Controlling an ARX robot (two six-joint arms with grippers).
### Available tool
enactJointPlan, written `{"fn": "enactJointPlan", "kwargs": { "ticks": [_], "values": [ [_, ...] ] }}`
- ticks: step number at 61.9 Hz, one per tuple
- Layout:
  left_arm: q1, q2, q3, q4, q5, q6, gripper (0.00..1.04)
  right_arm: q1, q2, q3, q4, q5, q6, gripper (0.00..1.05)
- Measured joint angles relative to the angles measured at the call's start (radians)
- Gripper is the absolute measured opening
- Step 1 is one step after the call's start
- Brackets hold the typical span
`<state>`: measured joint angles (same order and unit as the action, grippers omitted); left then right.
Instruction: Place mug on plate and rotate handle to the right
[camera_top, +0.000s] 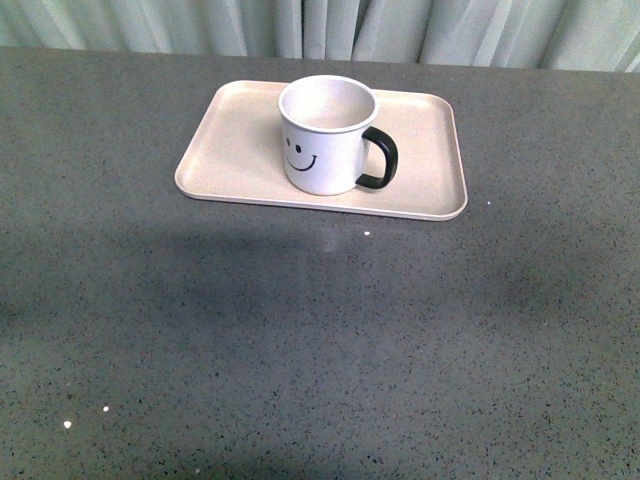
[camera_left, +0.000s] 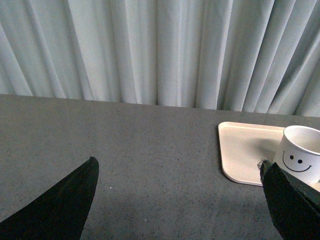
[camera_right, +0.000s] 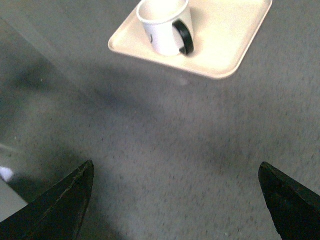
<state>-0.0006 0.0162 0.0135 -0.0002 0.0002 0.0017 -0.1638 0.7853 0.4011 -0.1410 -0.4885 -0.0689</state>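
Left wrist view: left hand (camera_left: 178, 162) is open, jaws spread wide with nothing between them. It sits above bare surface (camera_left: 150, 150) and points toward the far edge. It is left of the plate (camera_left: 245, 150) and apart from it. Two rounded plate corners show in this view. The mug (camera_left: 300, 155) on it is partly hidden behind one dark jaw tip.

Front view: neither arm is in frame. The plate (camera_top: 235, 140) lies flat on the far half of the surface (camera_top: 300, 350), roughly centred left to right, long side across. The mug (camera_top: 327, 135) stands upright near the plate's middle, inside the rim, and looks empty. The handle (camera_top: 381, 158) points right. The smiley face (camera_top: 298, 155) faces near-left.

Right wrist view: right hand (camera_right: 175, 164) is also open, jaws wide apart and holding nothing. It is over bare surface on the near side of the plate (camera_right: 230, 40), well clear of it. The mug (camera_right: 162, 27) and handle (camera_right: 184, 35) are visible beyond it, untouched.

Surface: dark grey speckled stone look, with a few bright glints and soft shadows on the near half. Room: a pale pleated curtain (camera_top: 300, 25) runs along the far edge.
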Motion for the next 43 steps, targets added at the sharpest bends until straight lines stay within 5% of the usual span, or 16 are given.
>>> {"fn": "enactJointPlan", "kwargs": {
  "ticks": [18,43],
  "values": [
    [0.000,0.000,0.000,0.000,0.000,0.000,0.95,0.196,0.591,0.280,0.313,0.207,0.023,0.95],
    [0.000,0.000,0.000,0.000,0.000,0.000,0.95,0.335,1.134,0.856,0.124,0.310,0.126,0.96]
  ]
}}
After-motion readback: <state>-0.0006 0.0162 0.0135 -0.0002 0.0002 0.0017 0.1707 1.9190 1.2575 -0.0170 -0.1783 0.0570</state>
